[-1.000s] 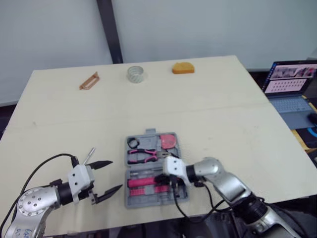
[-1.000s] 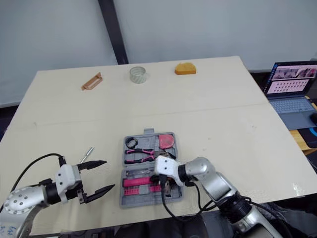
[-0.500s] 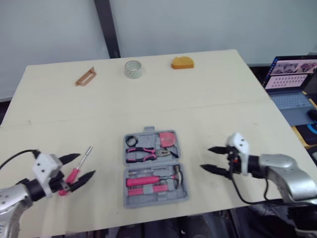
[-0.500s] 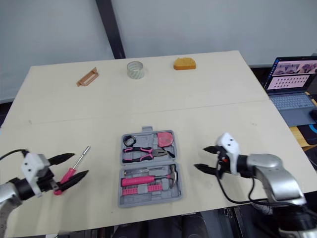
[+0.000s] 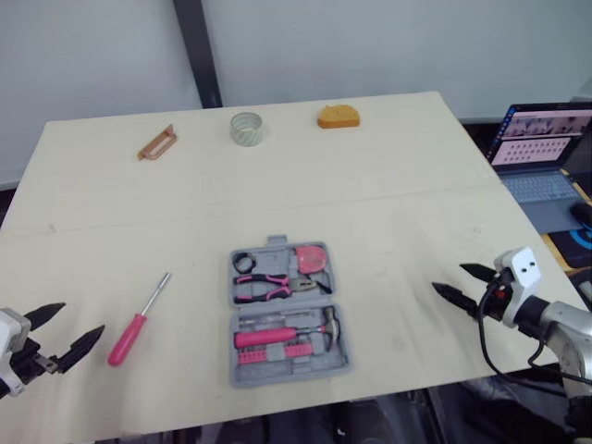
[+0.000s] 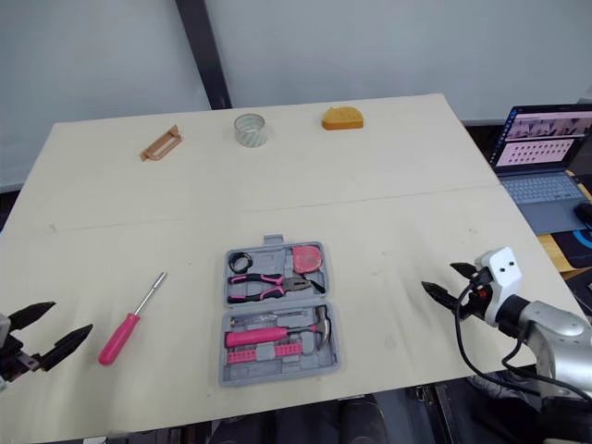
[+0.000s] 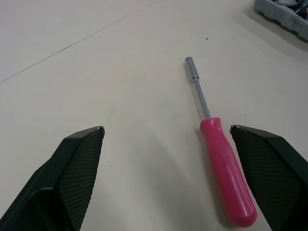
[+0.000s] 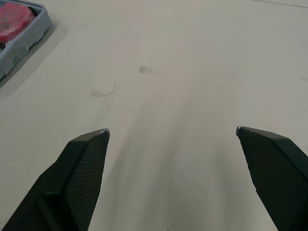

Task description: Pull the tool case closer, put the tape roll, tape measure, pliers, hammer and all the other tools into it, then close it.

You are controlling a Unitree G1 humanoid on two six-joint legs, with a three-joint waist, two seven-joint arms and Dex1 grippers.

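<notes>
Two grippers wait at the near side of the table [image 5: 388,203], one at each end. We see both spread wide w/ nothing in them. The left gripper [image 5: 81,318] is at the near left corner, well above the top, pointing to about 2 o'clock. Just at its 3 o'clock lies a screwdriver [image 5: 137,319] w/ a pink handle, flat on the table, metal tip pointing to 1 o'clock. In the left wrist view it lies between the two fingers [image 7: 72,178], much closer to one of them. The right gripper [image 5: 449,277] is by the right edge, pointing to about 10 o'clock.

The tool case [image 5: 278,245] lies open & flat in the middle, near the front edge. It is well apart from both grippers, & the screwdriver is at its 9 o'clock. In the near half we see the hammer [image 5: 261,338] w/ a pink grip & a row of pink bits [image 5: 282,352]. In the far half are the pliers [image 5: 266,285], a red tape measure [image 5: 313,260] at 1 o'clock & a small black ring [image 5: 243,264] at 11 o'clock.

Far back, at 12 o'clock from the case, stands a clear tape roll [image 5: 246,128]. An orange lump [image 5: 338,117] is at 1 o'clock & a flat brown piece [image 5: 155,146] at 11 o'clock. Off the table at 3 o'clock sits an open laptop [image 5: 541,157].
</notes>
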